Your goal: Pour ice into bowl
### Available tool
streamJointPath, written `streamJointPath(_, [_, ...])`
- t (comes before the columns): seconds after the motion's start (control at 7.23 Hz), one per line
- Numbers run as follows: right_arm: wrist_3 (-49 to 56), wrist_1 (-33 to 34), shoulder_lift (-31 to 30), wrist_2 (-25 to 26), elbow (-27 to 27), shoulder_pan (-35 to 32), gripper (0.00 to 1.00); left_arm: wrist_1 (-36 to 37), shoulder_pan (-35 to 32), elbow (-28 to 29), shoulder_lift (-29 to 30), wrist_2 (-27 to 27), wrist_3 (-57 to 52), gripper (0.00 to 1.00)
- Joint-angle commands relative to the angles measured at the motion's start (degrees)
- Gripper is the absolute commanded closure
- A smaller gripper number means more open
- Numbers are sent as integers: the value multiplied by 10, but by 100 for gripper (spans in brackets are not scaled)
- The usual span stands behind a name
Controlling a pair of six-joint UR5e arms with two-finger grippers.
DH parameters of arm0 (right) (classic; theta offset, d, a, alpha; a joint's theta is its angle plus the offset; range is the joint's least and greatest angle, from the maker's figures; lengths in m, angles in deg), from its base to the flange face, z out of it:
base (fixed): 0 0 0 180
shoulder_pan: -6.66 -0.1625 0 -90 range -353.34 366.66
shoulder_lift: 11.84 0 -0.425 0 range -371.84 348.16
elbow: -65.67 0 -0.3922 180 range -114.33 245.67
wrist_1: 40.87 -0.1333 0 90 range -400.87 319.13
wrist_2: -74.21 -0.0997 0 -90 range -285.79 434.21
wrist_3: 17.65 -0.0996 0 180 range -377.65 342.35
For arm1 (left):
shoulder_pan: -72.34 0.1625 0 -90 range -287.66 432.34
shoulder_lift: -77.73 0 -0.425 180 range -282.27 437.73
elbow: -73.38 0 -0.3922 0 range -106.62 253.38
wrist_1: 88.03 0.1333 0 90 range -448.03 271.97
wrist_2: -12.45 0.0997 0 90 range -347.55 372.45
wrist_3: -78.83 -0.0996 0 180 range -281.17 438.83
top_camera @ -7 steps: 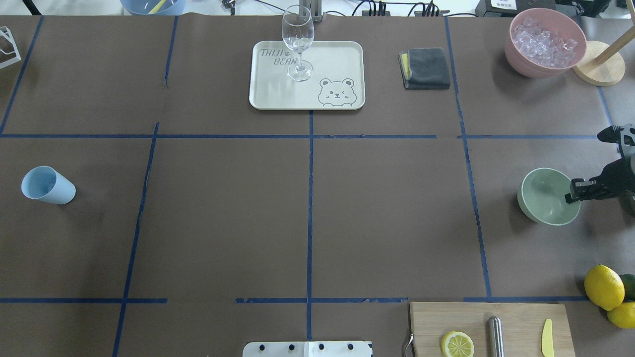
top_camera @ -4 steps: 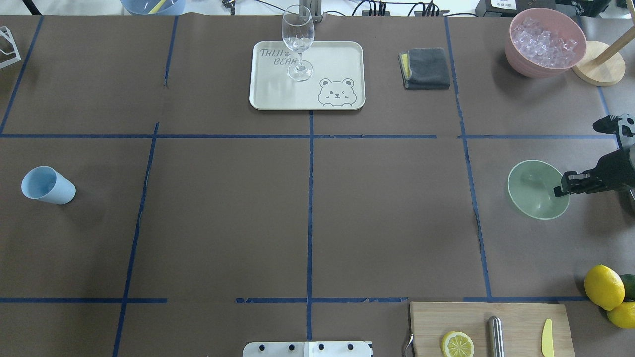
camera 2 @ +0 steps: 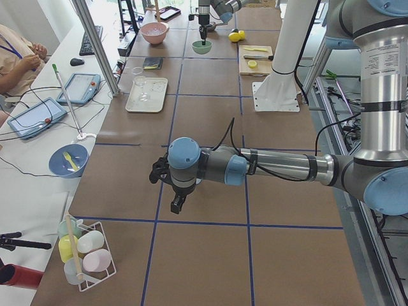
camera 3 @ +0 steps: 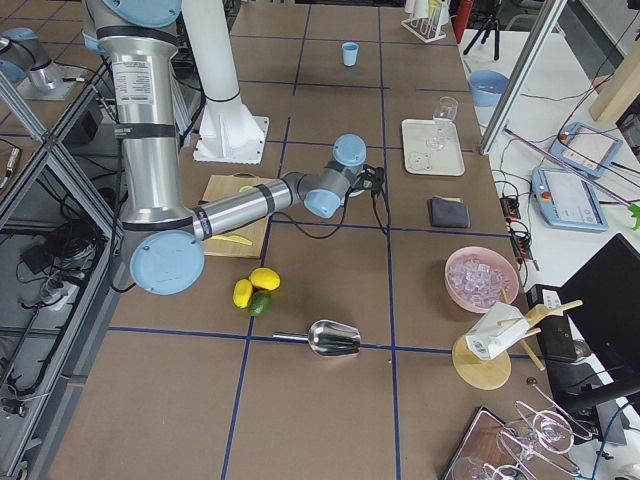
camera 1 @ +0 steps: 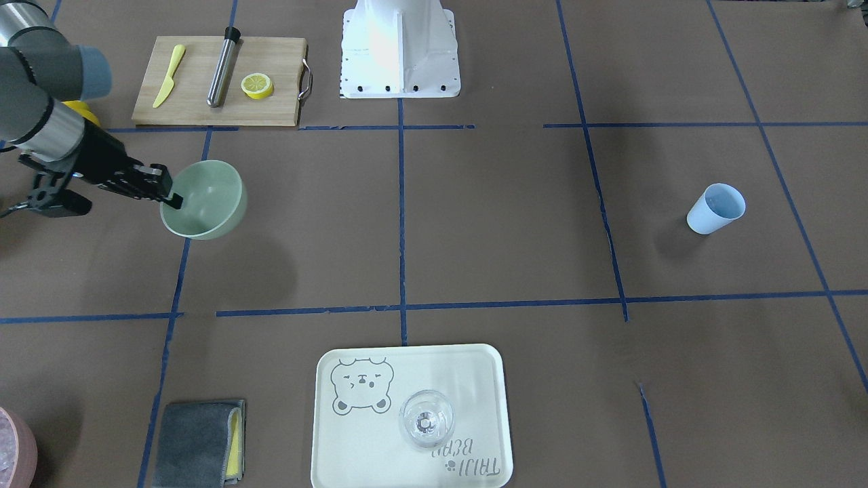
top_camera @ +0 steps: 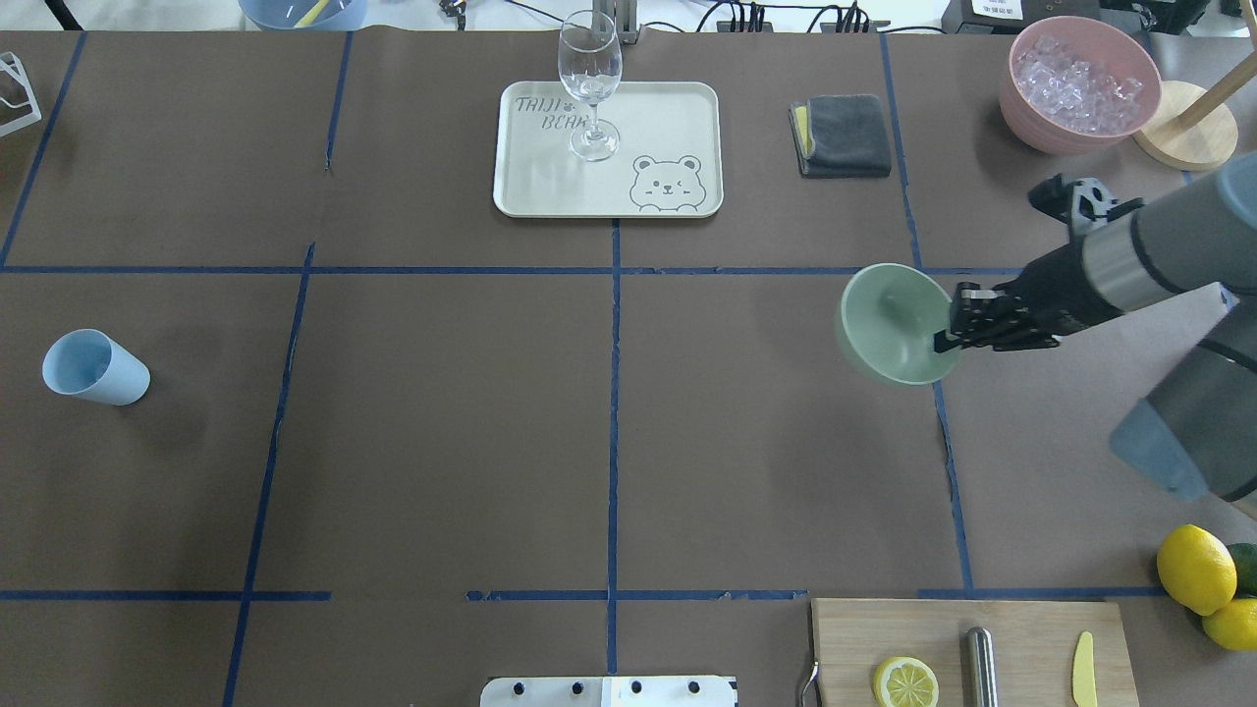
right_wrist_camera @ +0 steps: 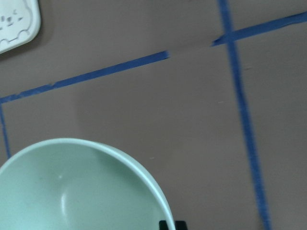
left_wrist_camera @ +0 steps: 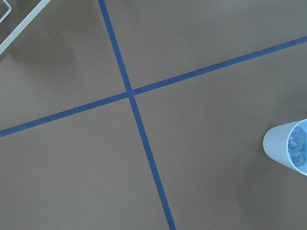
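The pale mint-green bowl hangs tilted above the table, right of centre, with its shadow on the paper below. My right gripper is shut on its rim from the right side; the same grip shows in the front-facing view, gripper on bowl. The bowl looks empty in the right wrist view. Ice glints inside the pale blue cup at the far left. My left gripper shows only in the exterior left view, so I cannot tell its state.
A pink container heaped with ice cubes stands at the back right beside a wooden stand. A tray carries a stemmed glass; a grey cloth lies near it. A cutting board, lemons and a metal scoop lie near the robot.
The right gripper has lifted the bowl from near the table's right edge and carried it left and further from the robot. The arm reaches far more into view.
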Motion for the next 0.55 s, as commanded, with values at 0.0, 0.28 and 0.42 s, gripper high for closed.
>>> streamJointPath(0.0, [-53, 74, 122, 64, -5, 79, 100, -50, -2, -10, -5, 0, -3, 0])
streamJointPath(0.28, [-104, 240, 264, 139, -18, 149, 100, -122, 0, -10, -32, -2, -3, 0])
streamJointPath(0.42, [-135, 240, 292, 209, -42, 197, 100, -154, 1, -8, -33, -15, 0, 0])
